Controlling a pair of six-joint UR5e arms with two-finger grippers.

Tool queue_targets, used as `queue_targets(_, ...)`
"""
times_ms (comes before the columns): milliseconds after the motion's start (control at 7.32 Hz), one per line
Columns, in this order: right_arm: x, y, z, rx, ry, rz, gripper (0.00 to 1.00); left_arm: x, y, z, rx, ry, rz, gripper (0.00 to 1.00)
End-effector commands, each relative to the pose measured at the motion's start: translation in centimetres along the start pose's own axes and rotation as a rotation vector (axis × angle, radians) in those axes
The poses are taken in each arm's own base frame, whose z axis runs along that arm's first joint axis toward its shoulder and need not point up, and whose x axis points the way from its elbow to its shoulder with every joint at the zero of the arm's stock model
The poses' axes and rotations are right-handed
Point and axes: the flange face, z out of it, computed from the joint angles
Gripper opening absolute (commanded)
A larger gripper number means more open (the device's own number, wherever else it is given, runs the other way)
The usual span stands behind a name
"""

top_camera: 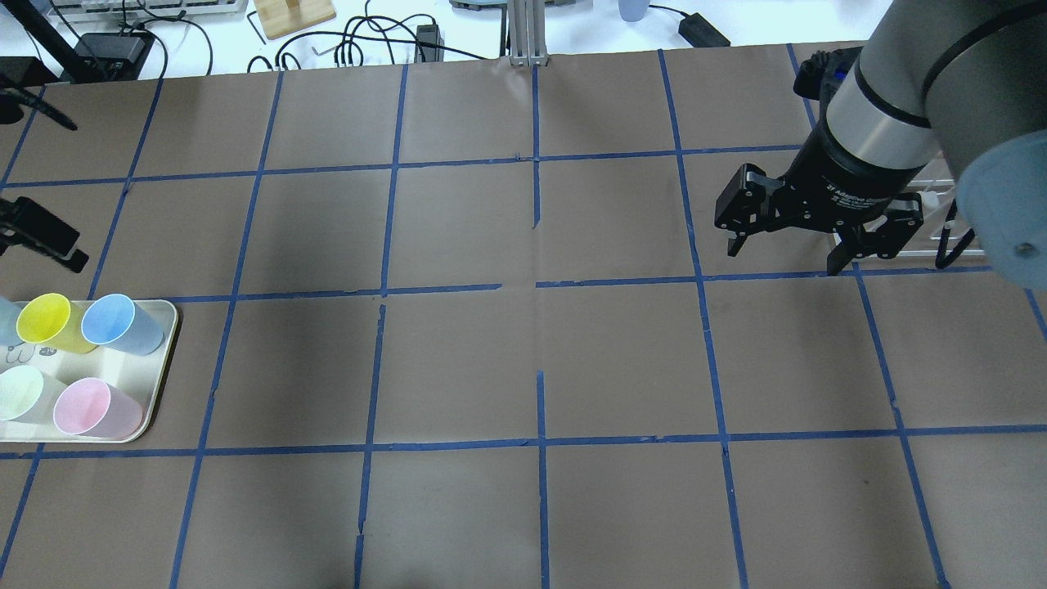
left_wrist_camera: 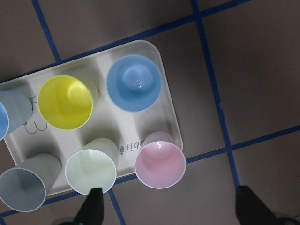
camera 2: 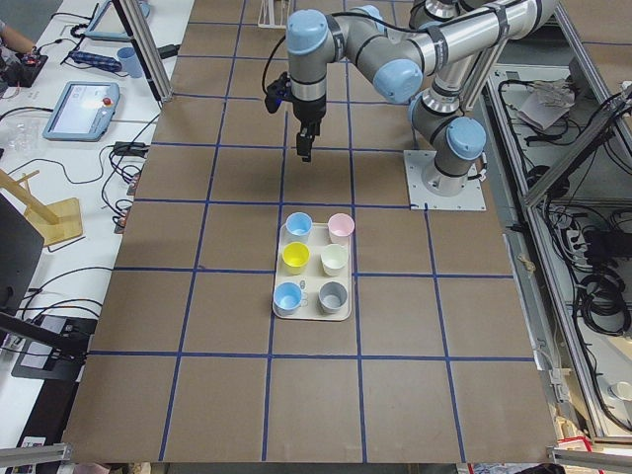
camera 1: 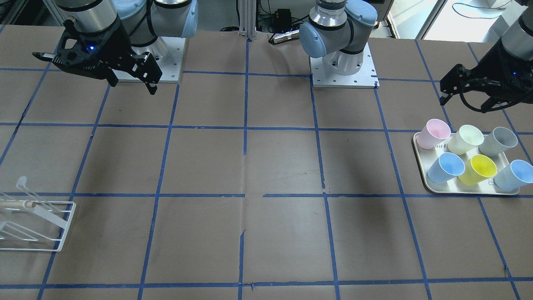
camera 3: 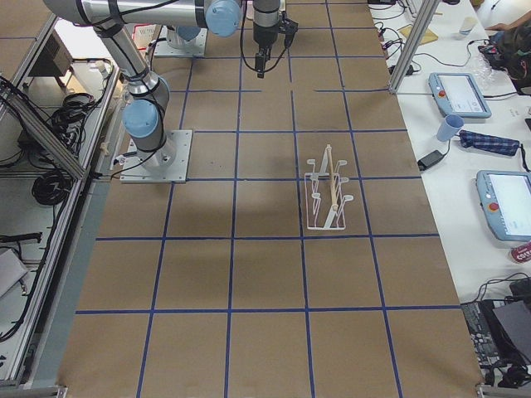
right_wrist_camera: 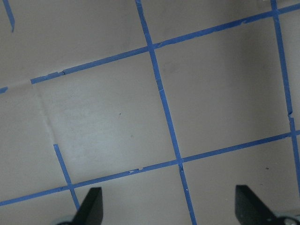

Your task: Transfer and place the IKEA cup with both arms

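The off-white IKEA cup [camera 1: 465,139] stands upright in the tray's back row, between a pale pink cup [camera 1: 434,133] and a grey cup [camera 1: 497,141]. It also shows in the left wrist view [left_wrist_camera: 91,171] and the overhead view [top_camera: 20,393]. My left gripper [camera 1: 466,102] hangs open and empty high above the tray's robot-side edge, and the wrist view [left_wrist_camera: 171,208] shows its jaws spread wide. My right gripper [top_camera: 785,255] is open and empty above the table by the rack, with only taped paper below it [right_wrist_camera: 169,206].
The cream tray [camera 1: 420,164] also holds two blue cups and a yellow cup [camera 1: 477,169]. A white wire rack [camera 1: 37,225] with a wooden bar stands at the table's right end, partly behind the right arm in the overhead view. Brown paper with blue tape lines covers the table.
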Motion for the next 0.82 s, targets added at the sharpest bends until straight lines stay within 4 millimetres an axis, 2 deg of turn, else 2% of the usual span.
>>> queue_targets(0, 0.0, 0.1, 0.0, -0.003, 0.003, -0.001, 1.0, 9.0, -1.7, -1.8, 0.034, -0.004, -0.133, 0.99)
queue_targets(273, 0.0, 0.1, 0.0, -0.003, 0.001, 0.001, 1.0, 16.5, -3.6, -1.1, 0.03, 0.007, -0.175, 1.0)
queue_targets(410, 0.0, 0.1, 0.0, -0.003, 0.001, 0.001, 1.0, 19.1, -4.2, -0.9, 0.045, 0.024, -0.175, 1.0)
queue_targets(683, 0.0, 0.1, 0.0, -0.003, 0.001, 0.001, 1.0, 20.9, -4.9, -1.7, 0.066, 0.121, -0.214, 1.0)
